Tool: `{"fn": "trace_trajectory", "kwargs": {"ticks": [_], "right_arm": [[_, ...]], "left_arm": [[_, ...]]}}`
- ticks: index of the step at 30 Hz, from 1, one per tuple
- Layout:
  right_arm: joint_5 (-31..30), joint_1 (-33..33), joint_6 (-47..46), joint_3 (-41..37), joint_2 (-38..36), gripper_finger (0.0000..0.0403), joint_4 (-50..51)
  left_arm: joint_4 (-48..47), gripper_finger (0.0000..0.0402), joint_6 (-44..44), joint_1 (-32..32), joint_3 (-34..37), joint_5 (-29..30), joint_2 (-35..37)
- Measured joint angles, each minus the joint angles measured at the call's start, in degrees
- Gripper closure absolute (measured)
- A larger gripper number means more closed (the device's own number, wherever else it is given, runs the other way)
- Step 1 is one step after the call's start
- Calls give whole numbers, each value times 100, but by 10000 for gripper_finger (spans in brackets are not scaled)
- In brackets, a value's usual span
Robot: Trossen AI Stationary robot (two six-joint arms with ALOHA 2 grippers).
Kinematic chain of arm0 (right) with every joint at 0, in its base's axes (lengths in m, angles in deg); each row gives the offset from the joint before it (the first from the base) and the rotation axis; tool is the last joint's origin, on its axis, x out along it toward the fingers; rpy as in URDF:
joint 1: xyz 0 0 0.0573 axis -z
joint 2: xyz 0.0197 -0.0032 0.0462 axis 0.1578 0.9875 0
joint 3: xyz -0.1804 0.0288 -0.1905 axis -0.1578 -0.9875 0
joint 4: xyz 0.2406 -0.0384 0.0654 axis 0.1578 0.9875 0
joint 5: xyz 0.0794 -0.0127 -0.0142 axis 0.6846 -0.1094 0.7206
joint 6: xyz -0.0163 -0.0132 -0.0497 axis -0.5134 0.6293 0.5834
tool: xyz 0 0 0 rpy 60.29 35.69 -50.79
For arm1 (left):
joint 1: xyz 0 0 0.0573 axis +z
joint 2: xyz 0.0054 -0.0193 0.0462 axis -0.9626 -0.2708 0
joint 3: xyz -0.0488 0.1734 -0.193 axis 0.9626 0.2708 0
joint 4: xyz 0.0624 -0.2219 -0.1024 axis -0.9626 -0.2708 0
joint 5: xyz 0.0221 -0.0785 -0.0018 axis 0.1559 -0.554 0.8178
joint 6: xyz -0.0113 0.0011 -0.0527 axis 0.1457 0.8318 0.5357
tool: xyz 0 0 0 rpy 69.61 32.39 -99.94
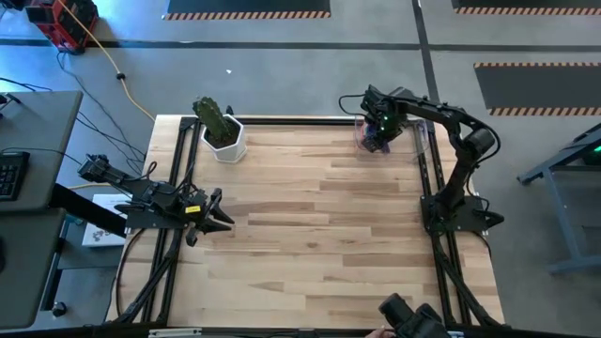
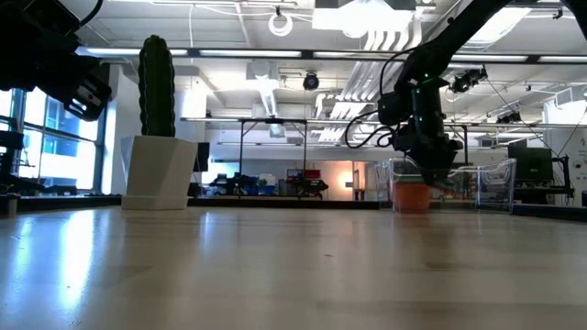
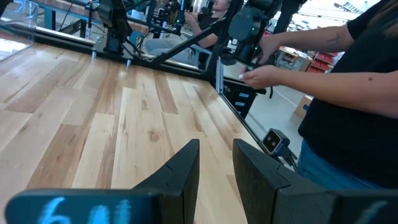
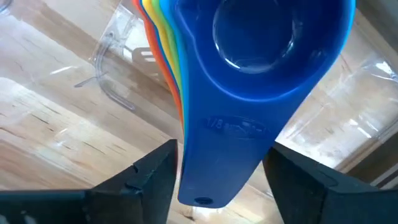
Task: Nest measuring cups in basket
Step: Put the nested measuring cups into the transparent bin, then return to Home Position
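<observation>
**A:** So the right gripper has its 2 fingers spread apart, 1 on each side of the blue measuring cup's handle. Can't honestly tell if they're touching the handle or just sitting beside it. The blue cup is on top of a nested stack; you can see yellow and orange handle edges fanned out underneath it.

**B:** And that's all in the basket?

**A:** Yep, the clear basket is at the far right corner of the table, and the stack is inside it. From table level an orange cup shows through the wall, with the right gripper dipped in right above it. From overhead, the arm reaches over that far right corner.

**B:** What about the left one?

**A:** The left gripper is parked at the left edge of the table, fingers a little apart, holding nothing. There's a white pot with a cactus at the far left, well away from the basket. Also a person's hand beyond the table edge.
</observation>
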Motion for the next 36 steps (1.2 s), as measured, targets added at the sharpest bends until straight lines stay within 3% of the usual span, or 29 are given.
{"fn": "trace_trajectory", "kwargs": {"ticks": [8,19,22,30,33,36], "right_arm": [[-84,0,-142,109,-140,122,94],[590,-371,-1047,175,-1523,121,18],[135,-886,-1501,175,-1991,121,-266],[-1926,-2516,-1987,131,-2864,121,-786],[-2079,-2947,-2087,-478,-3272,121,-1565],[-1821,-3227,-2080,-1506,-3882,121,-2634]], "left_arm": [[-2,314,0,1,0,0,0],[-1,314,0,1,0,0,1],[-2,314,0,0,0,0,1],[-2,314,0,0,0,0,0],[0,314,0,1,0,0,2],[0,314,0,-1,0,0,2]]}}
